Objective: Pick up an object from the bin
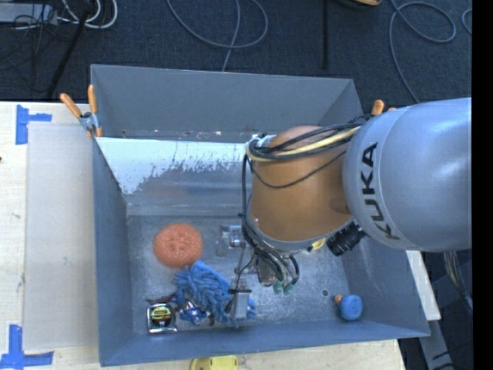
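My gripper point(240, 303) is low in the bin's front middle, under the arm's orange cover. It stands at the right edge of a blue knotted rope toy point(202, 286) and touches or overlaps it. A round orange scrubber point(178, 244) lies just behind and left of the rope toy. At the rope's front left sits a yellow and black tape measure point(161, 315). Whether anything is held is hidden.
A small blue ball-like thing point(350, 307) lies in the front right corner. The arm and its orange cover hang over the bin's middle and right and hide the floor there. Bare floor shows at the back left.
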`<state>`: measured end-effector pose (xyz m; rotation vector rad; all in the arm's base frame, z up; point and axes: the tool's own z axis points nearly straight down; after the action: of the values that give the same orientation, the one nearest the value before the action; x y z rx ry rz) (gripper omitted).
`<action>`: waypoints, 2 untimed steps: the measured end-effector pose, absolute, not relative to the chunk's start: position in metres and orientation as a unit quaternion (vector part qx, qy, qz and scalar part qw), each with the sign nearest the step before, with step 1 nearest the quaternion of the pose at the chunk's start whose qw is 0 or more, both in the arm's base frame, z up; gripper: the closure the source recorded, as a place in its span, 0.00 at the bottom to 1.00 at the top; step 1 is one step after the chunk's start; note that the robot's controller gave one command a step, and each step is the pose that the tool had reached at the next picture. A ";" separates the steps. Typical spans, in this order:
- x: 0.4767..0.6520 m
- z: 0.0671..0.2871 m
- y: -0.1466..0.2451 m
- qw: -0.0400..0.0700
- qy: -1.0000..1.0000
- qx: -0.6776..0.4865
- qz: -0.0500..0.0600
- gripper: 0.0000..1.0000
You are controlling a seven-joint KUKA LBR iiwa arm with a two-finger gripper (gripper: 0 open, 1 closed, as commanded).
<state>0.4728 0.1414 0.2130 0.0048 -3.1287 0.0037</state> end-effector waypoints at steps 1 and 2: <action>0.475 0.217 0.141 0.002 -1.000 -0.001 0.000 0.00; 0.493 0.185 0.141 -0.001 -0.999 0.033 0.000 0.00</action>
<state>0.4933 0.1411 0.1851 0.1023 -3.1418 -0.0008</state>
